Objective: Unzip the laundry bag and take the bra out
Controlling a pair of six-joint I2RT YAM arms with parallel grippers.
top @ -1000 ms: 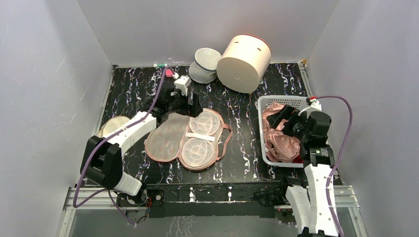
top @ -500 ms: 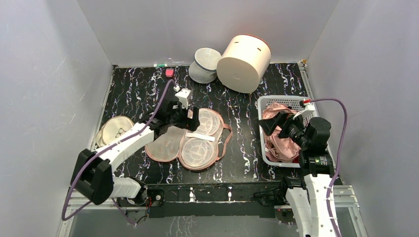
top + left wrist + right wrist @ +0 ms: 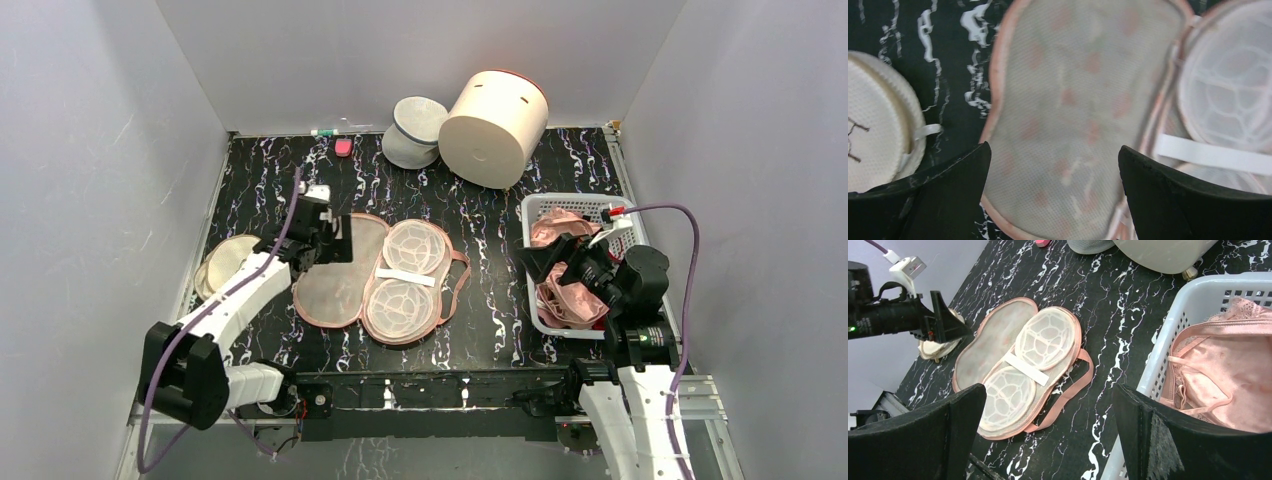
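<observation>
You're looking at pinks and creams on black marble.
Your table (image 3: pixel 480 230) is black with white veining. The laundry bag (image 3: pixel 338 282) at its middle shows beige mesh with faint peach blotches and pink edging, and its two domed cups are white net. The slotted basket (image 3: pixel 575 200) by the right edge is white, the bra (image 3: pixel 1213 375) in it salmon-pink. The cylinder (image 3: pixel 492 115) at the far edge is cream.

You will find the laundry bag (image 3: pixel 338 285) matt beige mesh cloth, pink fabric edging; the bra (image 3: pixel 1238 385) smooth pink satin, slight sheen; the basket (image 3: pixel 1198 295) white slotted plastic; the table (image 3: pixel 490 270) smooth black.
</observation>
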